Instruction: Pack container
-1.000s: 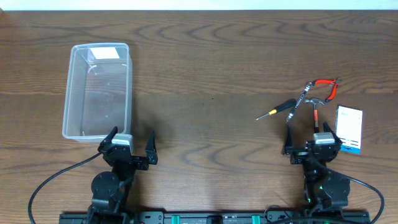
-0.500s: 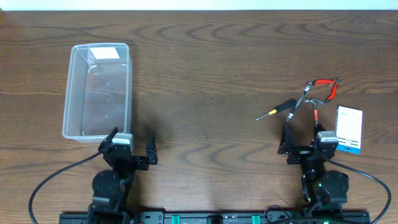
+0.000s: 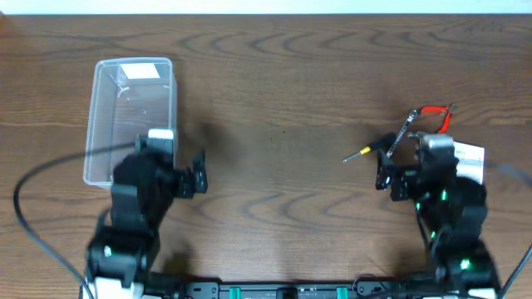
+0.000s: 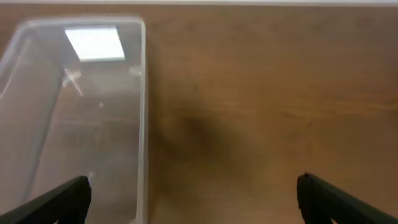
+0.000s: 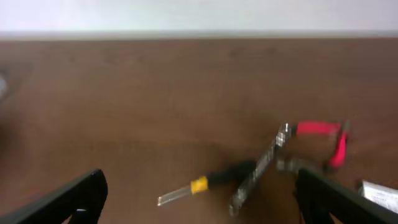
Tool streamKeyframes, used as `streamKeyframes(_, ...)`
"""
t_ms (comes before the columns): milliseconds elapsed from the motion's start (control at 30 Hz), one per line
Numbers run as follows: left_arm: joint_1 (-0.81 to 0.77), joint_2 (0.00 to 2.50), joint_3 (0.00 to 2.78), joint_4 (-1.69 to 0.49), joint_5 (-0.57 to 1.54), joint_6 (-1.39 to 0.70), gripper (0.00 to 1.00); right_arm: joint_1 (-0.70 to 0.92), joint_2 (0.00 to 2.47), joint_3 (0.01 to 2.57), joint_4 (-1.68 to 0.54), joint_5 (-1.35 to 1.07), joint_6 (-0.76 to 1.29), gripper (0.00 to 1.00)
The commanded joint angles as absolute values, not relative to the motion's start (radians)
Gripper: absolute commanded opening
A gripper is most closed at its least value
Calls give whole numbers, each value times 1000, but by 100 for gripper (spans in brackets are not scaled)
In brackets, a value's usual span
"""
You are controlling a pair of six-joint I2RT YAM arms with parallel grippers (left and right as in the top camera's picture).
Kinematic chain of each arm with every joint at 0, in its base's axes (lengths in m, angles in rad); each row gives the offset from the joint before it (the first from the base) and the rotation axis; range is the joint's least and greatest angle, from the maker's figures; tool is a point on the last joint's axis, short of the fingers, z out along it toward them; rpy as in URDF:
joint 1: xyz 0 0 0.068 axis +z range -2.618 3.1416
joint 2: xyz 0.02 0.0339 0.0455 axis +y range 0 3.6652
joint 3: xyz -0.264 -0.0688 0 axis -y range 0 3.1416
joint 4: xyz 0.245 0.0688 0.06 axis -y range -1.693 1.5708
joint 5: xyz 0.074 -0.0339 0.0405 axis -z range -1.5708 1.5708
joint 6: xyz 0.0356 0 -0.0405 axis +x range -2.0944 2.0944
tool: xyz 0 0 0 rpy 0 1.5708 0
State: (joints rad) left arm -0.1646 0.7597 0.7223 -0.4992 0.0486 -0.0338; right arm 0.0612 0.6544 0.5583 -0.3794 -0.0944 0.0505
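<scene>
Both arms have been advanced, fingers spread wide on the left gripper [image 3: 172, 158] and right gripper [image 3: 416, 169]. The black-handled, yellow-collared screwdriver [image 3: 370, 149] should be straddled squarely before the clear rectangular plastic container [image 3: 133, 61] is loaded.

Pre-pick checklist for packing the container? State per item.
1. Container top open, no tools inside: ok.
2. Left gripper open and empty: ok.
3. Right gripper open and empty: ok.
4. Screwdriver ahead of the right fingers in the right wrist view: ok.
5. Screwdriver clear of its neighbours: not ok. Its handle meets the silver tool, which runs up to the red pliers.
6. Right wrist picture sharp: not ok, blurred.
</scene>
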Motion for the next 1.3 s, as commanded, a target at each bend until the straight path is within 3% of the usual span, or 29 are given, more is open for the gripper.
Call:
streamKeyframes(0, -160, 896, 909, -607, 41, -56, 98, 65, 799, 743, -514, -106, -18, 99)
streamKeyframes(167, -144, 1074, 1196, -937, 42, -90, 98, 65, 1020, 1007, -830, -107, -16, 99)
streamKeyframes(333, -139, 1128, 1364, -1118, 159, -92, 98, 65, 1126, 1114, -935, -202, -16, 99)
streamKeyframes(833, -138, 1108, 1385, -1155, 190, -92, 98, 65, 1146, 1116, -883, -215, -16, 99)
streamKeyframes(1267, -113, 1235, 1385, -1114, 10, -250, 98, 65, 1146, 1116, -899, -215, -16, 99)
